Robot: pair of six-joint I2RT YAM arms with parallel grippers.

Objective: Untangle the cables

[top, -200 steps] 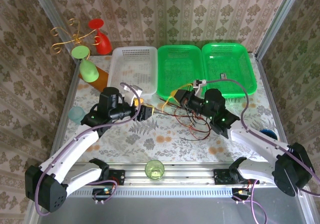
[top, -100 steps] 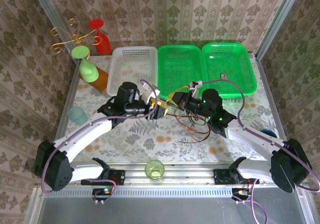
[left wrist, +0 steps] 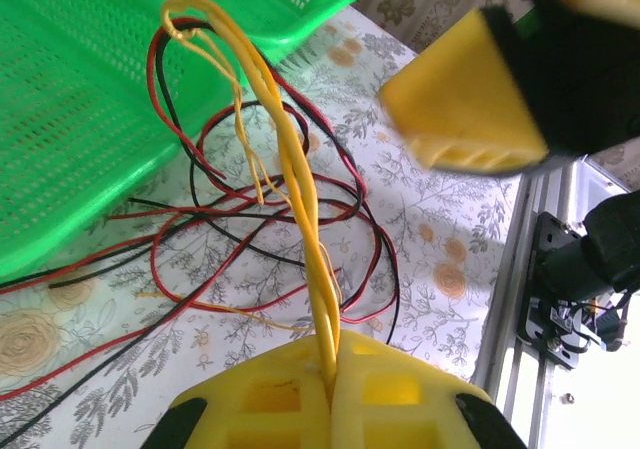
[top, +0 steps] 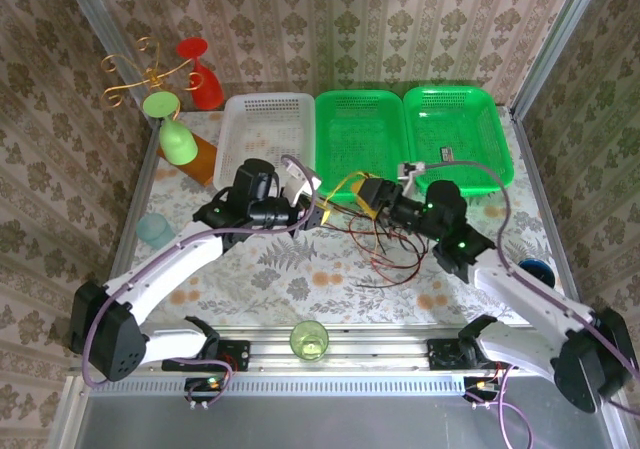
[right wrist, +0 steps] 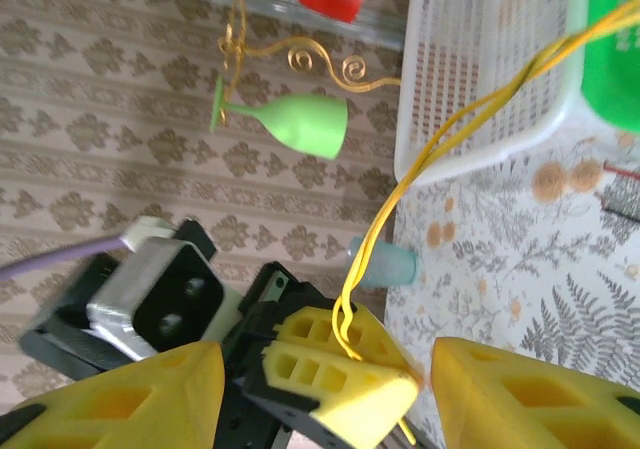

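1. Your left gripper (left wrist: 328,367) was clenched on the thin yellow wire (left wrist: 298,194). Its yellow pads met around the wire at the bottom centre of the left wrist view.
2. From those jaws the yellow wire's long axis ran straight away to the upper left of that frame, where it hooked in among the thin dark red and black wires (left wrist: 230,209).
3. The bunch of thin loose cables (top: 385,247) lay on the floral tablecloth (top: 300,279) in the middle of the top view, just below the green perforated plastic basket (top: 358,129), with a few strands lifted off the cloth.
4. Your right gripper (top: 363,191) stood released. In the right wrist view its fingers (right wrist: 130,399) sat wide apart at the lower corners, with the left gripper's tips between them.
5. My reading: the right arm was nearer the heap, which lay just below its jaws in the top view. The coming pull therefore turned on the left drawing along the yellow wire's axis — away from the heap — while the right took the red and black loops the other way.
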